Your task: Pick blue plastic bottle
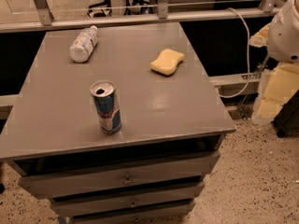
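The blue plastic bottle (pixel 83 44) is a small clear bottle with a white cap and a whitish label. It lies on its side at the far left of the grey table top (pixel 140 97), cap pointing away and to the right. My gripper (pixel 274 93) hangs at the right edge of the camera view, below the white rounded arm part (pixel 286 31). It is beyond the table's right side, far from the bottle, and holds nothing that I can see.
A blue-and-silver drink can (pixel 106 107) stands upright near the table's front left. A yellow sponge (pixel 167 61) lies at the back right. The table has drawers (pixel 126 176) below. A metal rail (pixel 140 17) and a white cable (pixel 245 45) run behind.
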Action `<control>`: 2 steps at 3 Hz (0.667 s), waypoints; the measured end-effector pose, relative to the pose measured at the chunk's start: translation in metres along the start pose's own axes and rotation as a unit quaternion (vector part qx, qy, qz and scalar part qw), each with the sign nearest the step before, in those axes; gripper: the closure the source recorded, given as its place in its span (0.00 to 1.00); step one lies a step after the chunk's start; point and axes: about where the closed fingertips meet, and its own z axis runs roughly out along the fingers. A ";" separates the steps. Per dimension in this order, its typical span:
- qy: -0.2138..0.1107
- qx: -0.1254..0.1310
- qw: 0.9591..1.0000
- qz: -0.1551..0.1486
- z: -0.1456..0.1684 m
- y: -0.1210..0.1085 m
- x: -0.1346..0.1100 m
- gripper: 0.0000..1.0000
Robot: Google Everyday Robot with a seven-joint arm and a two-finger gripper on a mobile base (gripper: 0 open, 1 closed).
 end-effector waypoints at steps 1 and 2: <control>-0.001 0.003 1.000 -0.001 -0.001 -0.001 0.000 0.00; -0.028 0.023 0.999 -0.040 -0.002 -0.028 -0.025 0.00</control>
